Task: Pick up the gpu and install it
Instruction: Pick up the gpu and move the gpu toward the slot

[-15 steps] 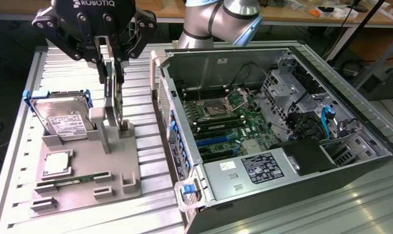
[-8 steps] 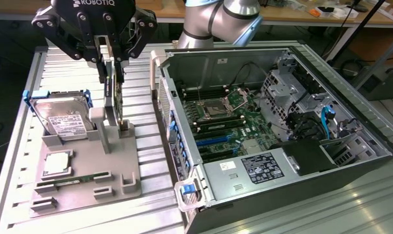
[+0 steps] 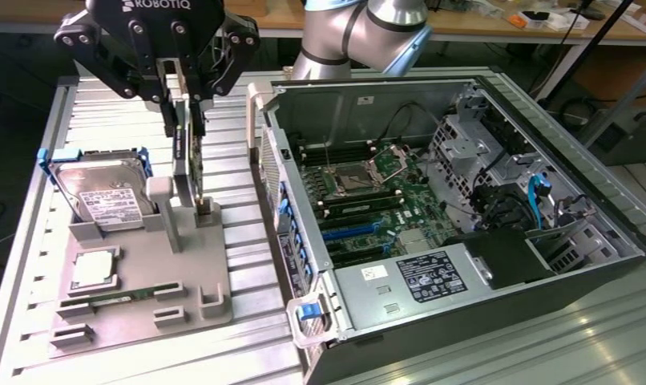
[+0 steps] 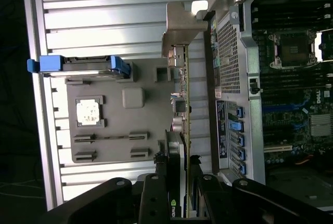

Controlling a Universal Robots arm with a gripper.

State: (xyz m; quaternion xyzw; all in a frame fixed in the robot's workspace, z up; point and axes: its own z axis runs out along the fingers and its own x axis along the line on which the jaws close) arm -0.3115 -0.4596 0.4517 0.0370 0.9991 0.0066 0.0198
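Shows the gpu [image 3: 191,168] stood on its long edge, thin as a blade to the wrist camera, green board on 1 face and black shroud on the other. Catches the gripper [image 3: 186,120] nipping the card along its upper edge, jaws closed on the 2 opposite faces, a hold apparently chosen for keeping the card plumb and its contacts pointing down. Puts the lower edge in the air, well clear of the grey parts tray [image 3: 141,321]. Finds the card running parallel to, and just beside, the side wall of the open computer case [image 3: 272,184], with the silver end bracket [image 4: 177,37] at the far end. Reveals the case laid flat with the motherboard [image 3: 398,196] facing up, presumably for access to the expansion slots [image 3: 350,234] from above. Includes a hard drive [image 3: 109,196] propped in a blue frame [image 3: 45,156], a processor chip [image 3: 93,269] flat in a recess and a memory stick [image 3: 109,299] low in clips, each in its own seat on the tray, likely as fixed pick-up spots. Rests the tray and case on a ribbed aluminium table [image 3: 248,353].
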